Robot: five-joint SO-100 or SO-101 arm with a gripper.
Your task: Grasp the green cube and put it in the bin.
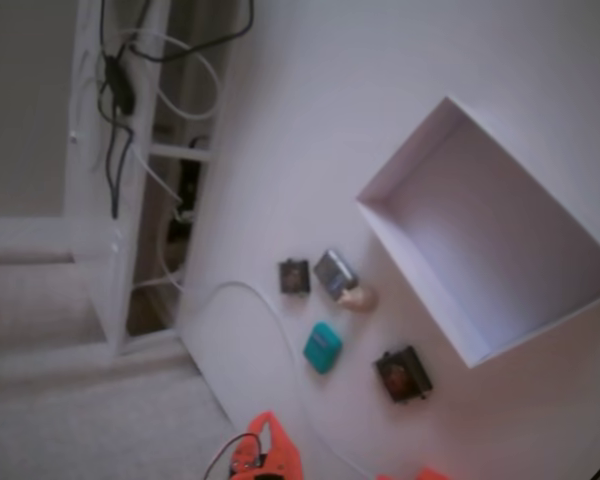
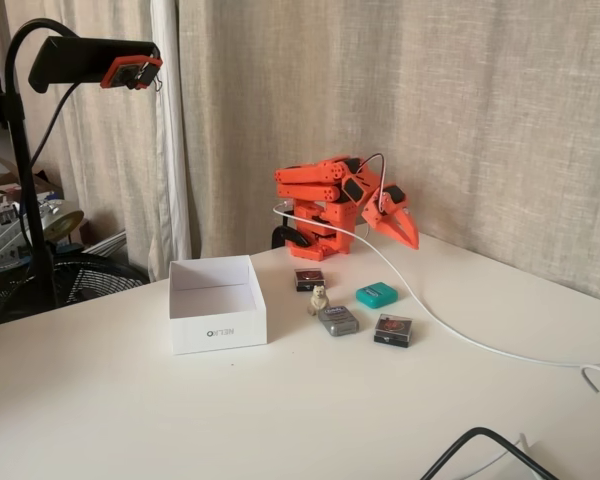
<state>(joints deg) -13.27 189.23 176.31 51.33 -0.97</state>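
Bin (image 2: pixel 217 316): white rectangular box with low thin walls, open top, nothing visible inside; dark lettering on its front wall in a fixed view, upside down and too small to read with certainty.

Green cube (image 2: pixel 376 294): teal block flat on the white table (image 2: pixel 130 420), well apart from the bin on its right in that view, on the arm's side of the block cluster; also seen at (image 1: pixel 322 347).

Other blocks, near the cube: grey block (image 2: pixel 337 320), two dark blocks (image 2: pixel 309 279) (image 2: pixel 392 329), and a small pale figurine (image 2: pixel 319 299) touching the grey block.

Arm (image 2: pixel 325 205): orange, folded compactly behind the bin's far right, gripper (image 2: pixel 408 233) pointing down-right above the table, touching nothing. Fingers drawn together into a point, holding nothing.

White cable (image 2: pixel 450 330): trails from the arm past the cube.
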